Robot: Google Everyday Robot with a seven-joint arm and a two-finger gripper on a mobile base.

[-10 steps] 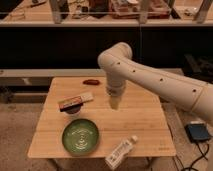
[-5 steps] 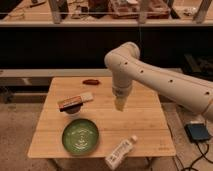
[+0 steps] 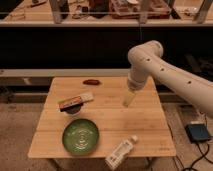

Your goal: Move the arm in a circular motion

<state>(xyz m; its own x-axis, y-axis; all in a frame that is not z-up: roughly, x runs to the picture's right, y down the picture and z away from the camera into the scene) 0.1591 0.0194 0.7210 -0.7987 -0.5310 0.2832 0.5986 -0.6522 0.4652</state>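
My cream-white arm (image 3: pixel 165 67) reaches in from the right, bends at a bulbous joint (image 3: pixel 145 54) and points down over the right part of the wooden table (image 3: pixel 140 125). Its narrow pale tip, the gripper (image 3: pixel 129 100), hangs high above the tabletop, right of the middle. Nothing shows in it.
On the table lie a green bowl (image 3: pixel 80 136) at the front left, a small white bottle (image 3: pixel 120 152) on its side at the front edge, a flat snack pack (image 3: pixel 75 102) over a dark cup, and a small brown thing (image 3: pixel 91 81) at the back. A dark shelf stands behind; a black box (image 3: pixel 198 133) sits on the floor to the right.
The arm's elbow and tip have swung to the right across the table, from near the middle to the right part.
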